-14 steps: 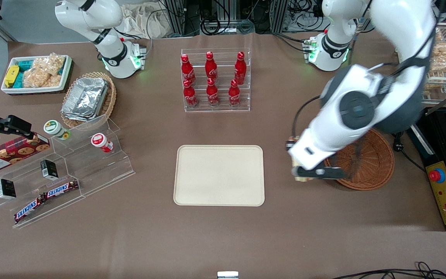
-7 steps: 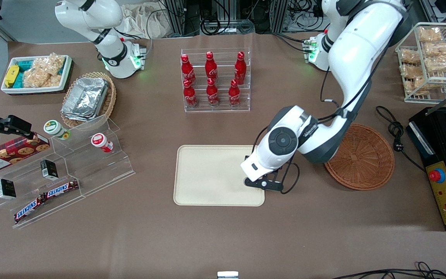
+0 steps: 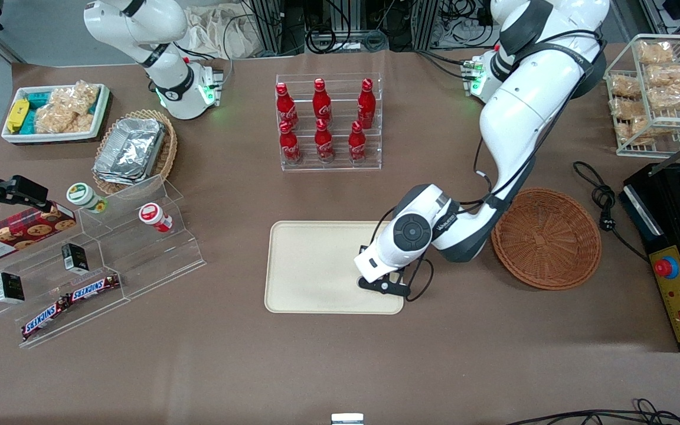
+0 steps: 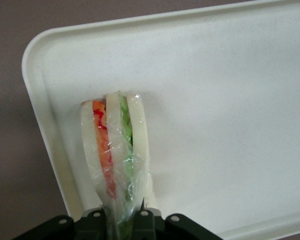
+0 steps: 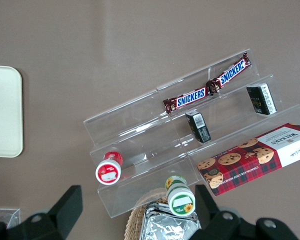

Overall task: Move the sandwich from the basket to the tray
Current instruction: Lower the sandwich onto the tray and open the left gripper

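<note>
One small wedge of white bread with green and orange-red filling, wrapped in clear film, the sandwich [image 4: 117, 150], is sitting between my fingers. I am pinching it by its thin end, so the wide end is pointing down at the flat cream tray with round corners [image 3: 310, 248]. My gripper [image 4: 121, 220] is squeezing tight on the wrap, because a loose hold would let it slip out. I am holding it low over the tray, near the corner that is close to the front camera and toward my arm's end of the table. I think it is nearly time to let go, but I cannot tell if the bread is touching the tray yet.

My wrist camera is showing the sandwich layers, the tray's rim and a shadow beside the bread. The front camera is not showing the sandwich at all, because my arm is covering it. The front camera is showing something else: the round reddish-brown wicker basket [image 3: 546, 239] is sitting beside the tray with nothing in it. My gripper [image 3: 382, 285] is looking small and dark over the tray there.
</note>
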{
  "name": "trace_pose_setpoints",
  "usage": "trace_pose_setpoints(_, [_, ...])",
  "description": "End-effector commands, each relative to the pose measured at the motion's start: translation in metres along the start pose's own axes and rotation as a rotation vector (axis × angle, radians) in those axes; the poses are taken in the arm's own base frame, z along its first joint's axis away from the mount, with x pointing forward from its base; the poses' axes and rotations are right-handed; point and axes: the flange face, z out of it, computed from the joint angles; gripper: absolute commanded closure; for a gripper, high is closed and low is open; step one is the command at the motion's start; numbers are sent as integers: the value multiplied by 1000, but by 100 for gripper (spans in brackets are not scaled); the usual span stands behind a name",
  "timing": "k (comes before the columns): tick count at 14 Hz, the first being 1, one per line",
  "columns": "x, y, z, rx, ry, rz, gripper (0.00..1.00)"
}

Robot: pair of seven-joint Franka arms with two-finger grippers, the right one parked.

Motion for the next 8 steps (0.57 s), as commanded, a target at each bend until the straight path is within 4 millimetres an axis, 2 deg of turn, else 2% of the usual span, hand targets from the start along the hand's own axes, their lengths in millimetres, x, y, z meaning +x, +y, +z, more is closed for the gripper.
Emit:
trace_pose_setpoints(1, [-1, 0, -5, 36, -4, -34, 1])
trace_pose_setpoints(3, [-7, -2, -29, 92, -43, -89, 0])
trace_pose_setpoints(8, [-13, -2, -118, 140, -5, -108, 0])
